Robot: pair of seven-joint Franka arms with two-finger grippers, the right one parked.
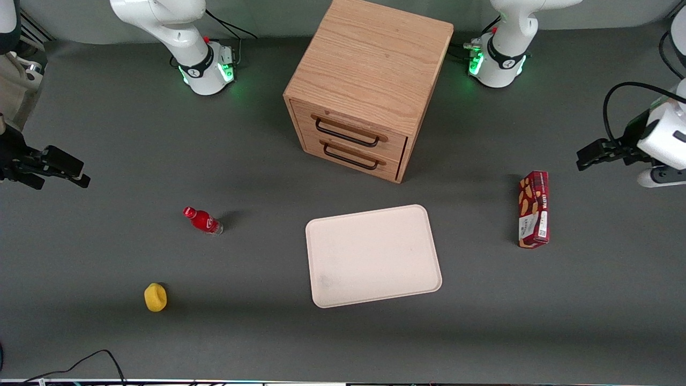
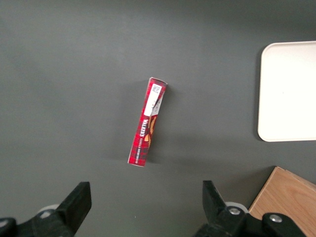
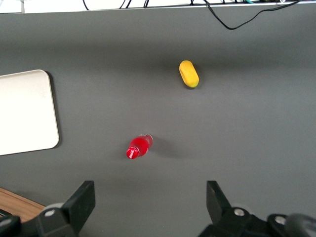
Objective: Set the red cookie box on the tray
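Observation:
The red cookie box (image 1: 534, 216) (image 2: 147, 123) stands on its long narrow side on the grey table, toward the working arm's end and apart from the tray. Its white label end points toward the front camera. The cream tray (image 1: 373, 256) (image 2: 289, 94) sits bare in the middle of the table, in front of the drawer cabinet. My left gripper (image 1: 585, 155) (image 2: 145, 197) hangs above the table, a little farther from the front camera than the box and nearer the table's end. It is open, with wide-spread fingers and nothing between them.
A wooden two-drawer cabinet (image 1: 364, 91) (image 2: 289, 197) stands farther from the front camera than the tray. Toward the parked arm's end lie a small red bottle (image 1: 202, 220) (image 3: 138, 146) and a yellow object (image 1: 155, 297) (image 3: 188, 73).

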